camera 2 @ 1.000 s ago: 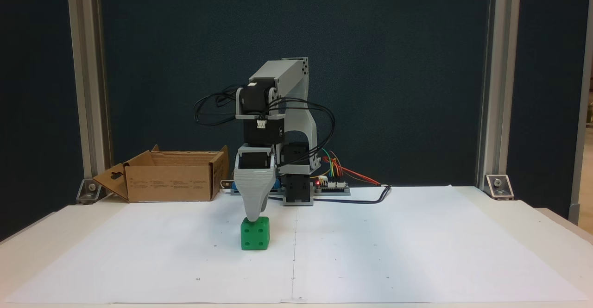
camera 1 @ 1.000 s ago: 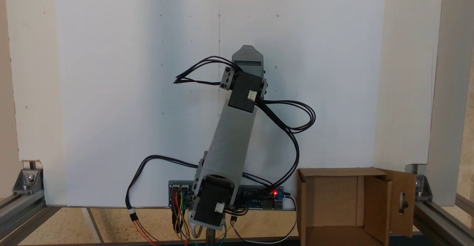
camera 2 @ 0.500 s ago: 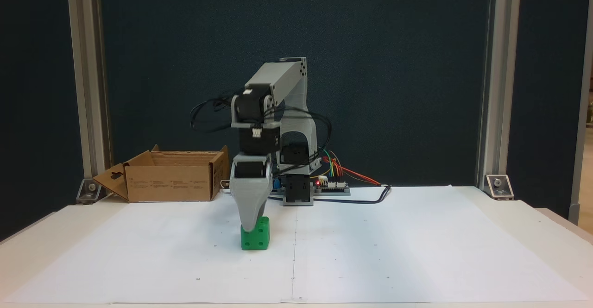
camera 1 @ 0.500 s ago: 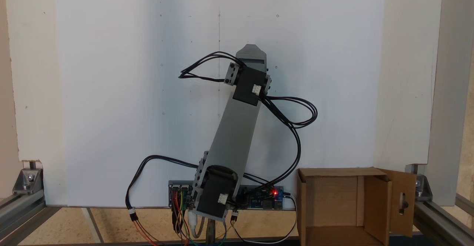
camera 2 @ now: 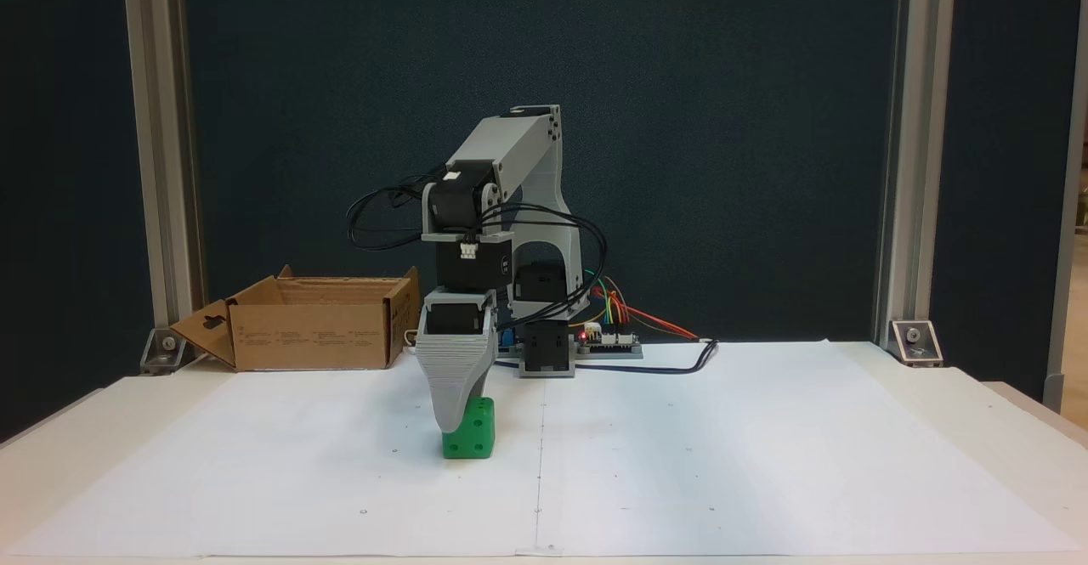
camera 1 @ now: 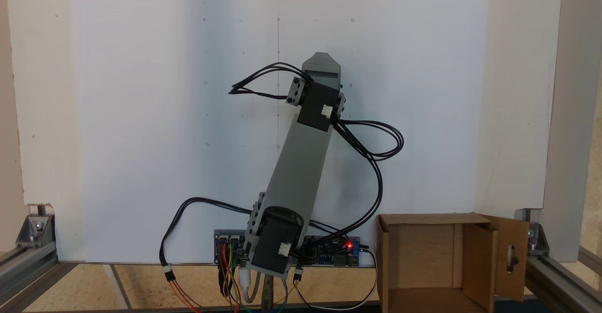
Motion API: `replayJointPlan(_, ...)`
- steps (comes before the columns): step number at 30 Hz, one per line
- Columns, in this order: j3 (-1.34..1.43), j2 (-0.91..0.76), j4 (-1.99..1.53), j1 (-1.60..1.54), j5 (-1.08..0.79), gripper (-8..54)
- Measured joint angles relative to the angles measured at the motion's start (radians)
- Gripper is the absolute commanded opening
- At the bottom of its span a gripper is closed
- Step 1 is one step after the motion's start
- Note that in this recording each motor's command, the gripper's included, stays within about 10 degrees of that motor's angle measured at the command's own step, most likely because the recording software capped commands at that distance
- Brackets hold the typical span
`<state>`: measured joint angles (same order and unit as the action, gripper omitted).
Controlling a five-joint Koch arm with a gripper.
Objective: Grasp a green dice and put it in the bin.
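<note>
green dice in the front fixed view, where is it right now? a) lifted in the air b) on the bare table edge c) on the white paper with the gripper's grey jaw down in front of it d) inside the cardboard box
c: the green dice sits on the white paper, with the gripper lowered over its left part, well apart from the bin.

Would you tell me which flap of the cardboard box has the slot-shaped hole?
The outer flap splayed outward at the left end of the bin in a fixed view, farthest from the arm; the right-end flap shows no hole.
</note>
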<state>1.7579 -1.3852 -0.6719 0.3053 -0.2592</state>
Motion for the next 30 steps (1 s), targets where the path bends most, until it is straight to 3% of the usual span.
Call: replayJointPlan(30, 0.002, 0.074, 0.029, -0.005, 0.0, 41.2)
